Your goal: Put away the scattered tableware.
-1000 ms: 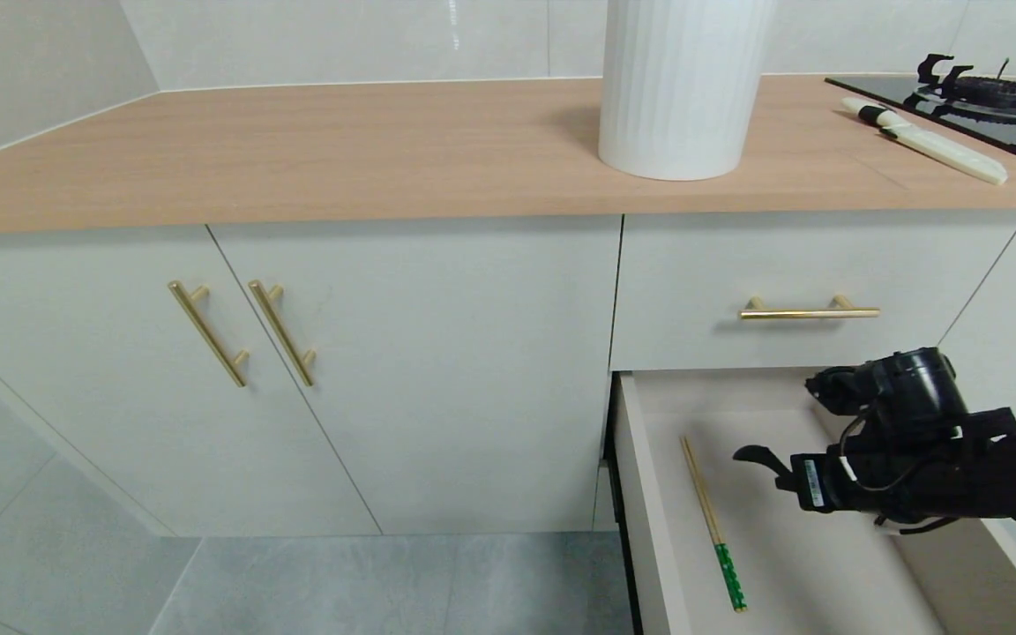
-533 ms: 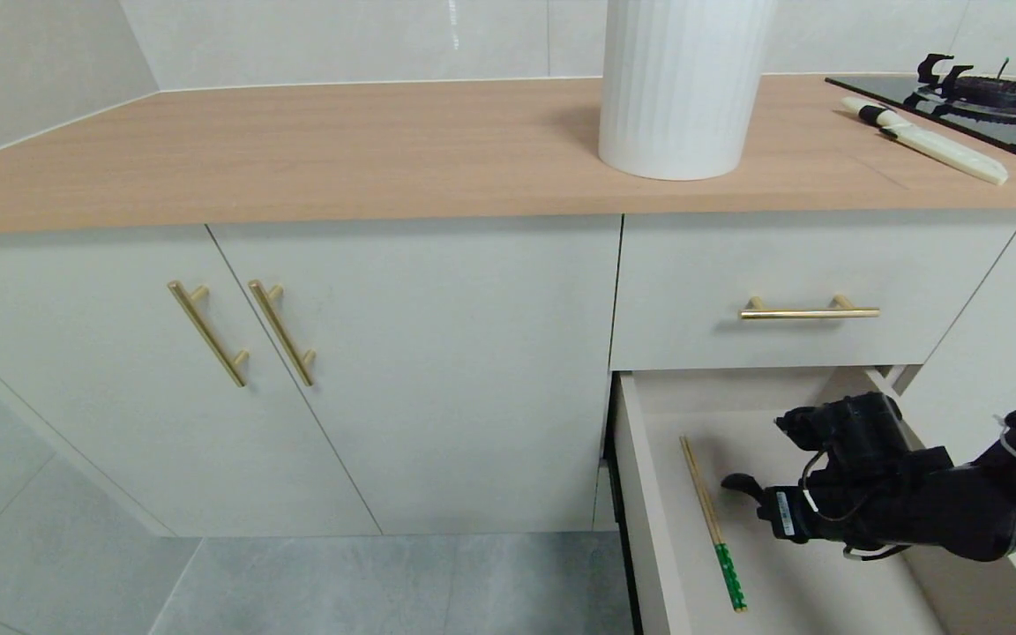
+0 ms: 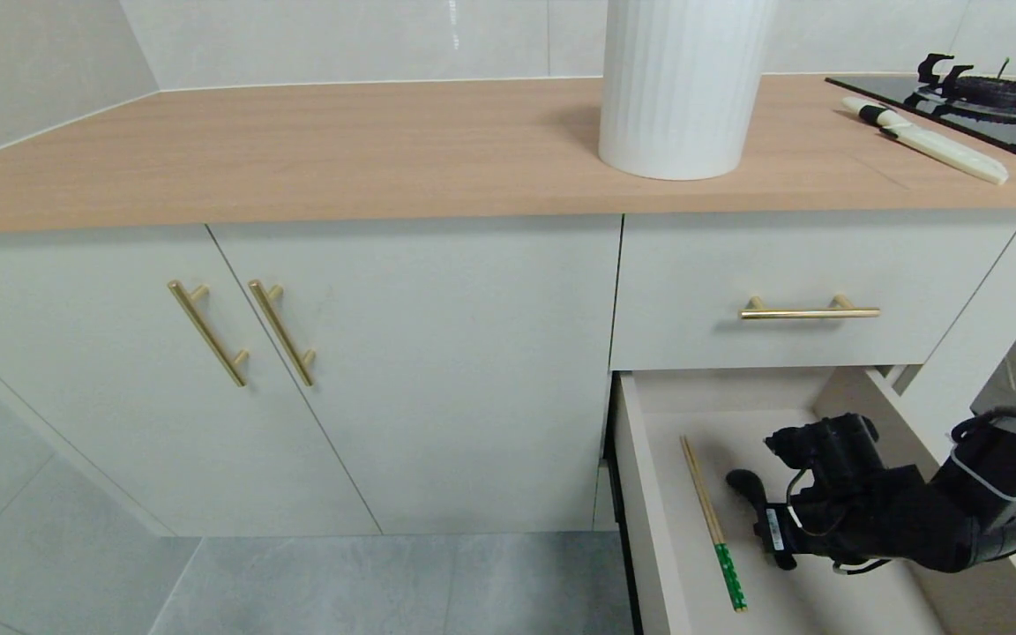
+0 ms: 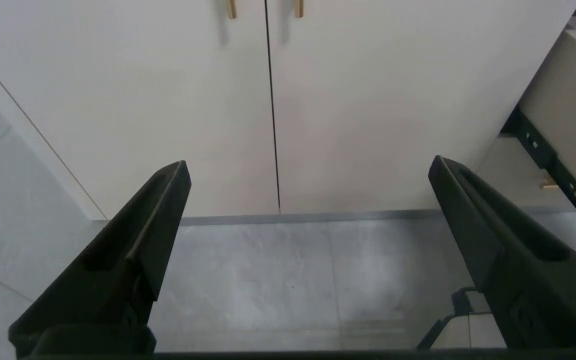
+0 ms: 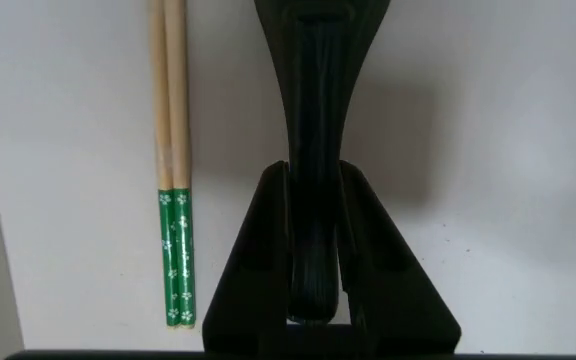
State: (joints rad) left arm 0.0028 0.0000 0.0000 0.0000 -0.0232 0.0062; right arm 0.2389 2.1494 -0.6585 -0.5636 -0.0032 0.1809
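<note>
The handle of the black spoon [image 5: 313, 100] is held in the right gripper [image 5: 315, 190], whose fingers are clamping it within the open drawer [image 3: 649, 494], just beside two green-tipped chopsticks [image 5: 173, 180] lying on its floor, while the left gripper [image 4: 308, 175] is hanging spread apart before the cabinet doors [image 4: 368, 90].

The open drawer [image 3: 645, 494] holds chopsticks [image 3: 711, 529]; the counter [image 3: 340, 150] bears a white canister [image 3: 680, 88] and knife [image 3: 922, 141].

A wooden countertop [image 3: 340, 150] tops pale cabinets [image 3: 437, 370] above grey floor tiles [image 3: 384, 582].
</note>
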